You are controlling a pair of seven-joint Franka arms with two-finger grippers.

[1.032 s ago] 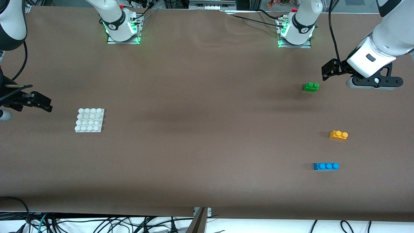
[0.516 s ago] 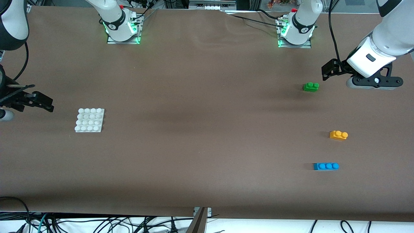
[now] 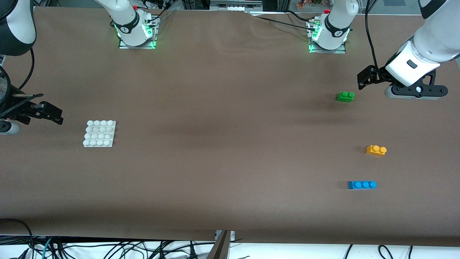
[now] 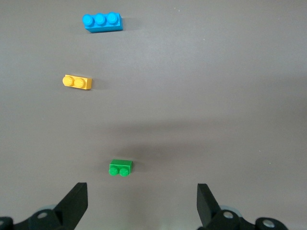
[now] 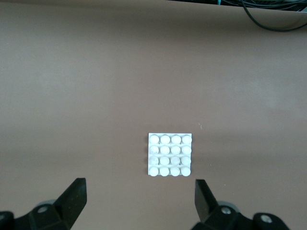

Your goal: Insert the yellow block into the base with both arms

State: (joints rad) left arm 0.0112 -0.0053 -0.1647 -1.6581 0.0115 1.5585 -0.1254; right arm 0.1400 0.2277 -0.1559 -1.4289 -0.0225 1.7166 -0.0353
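Nothing is held yet. The left hand (image 4: 139, 206) hangs over the desk (image 3: 222, 144) at the left arm's end, near the green brick (image 3: 345, 96), with its two fingers spread wide and empty. The right hand (image 5: 139, 203) hangs over the desk at the right arm's end, close to the white base (image 3: 100, 133), fingers likewise wide apart with nothing between them.

The yellow block (image 3: 376, 150) lies flat on the desk toward the left arm's end, nearer to the front camera than the green brick and farther from it than the blue brick (image 3: 362, 185) — it sits between those two, apart from both. The base lies well apart from it, toward the right arm's end.

The likeliest slip, I judge, is picking the wrong brick: the green one is the same two-stud shape and sits closest under the left hand. A grip that lands off-centre on so small a piece could tip or skate it across the smooth brown covering. Later, the base looks light and unfixed, so pressing the block down may push it away unless the right hand steadies it — and studs that are out of line would stop the block from seating.

The block is a small orange-yellow plastic brick, short, with two round studs on top, upright and clean-edged.
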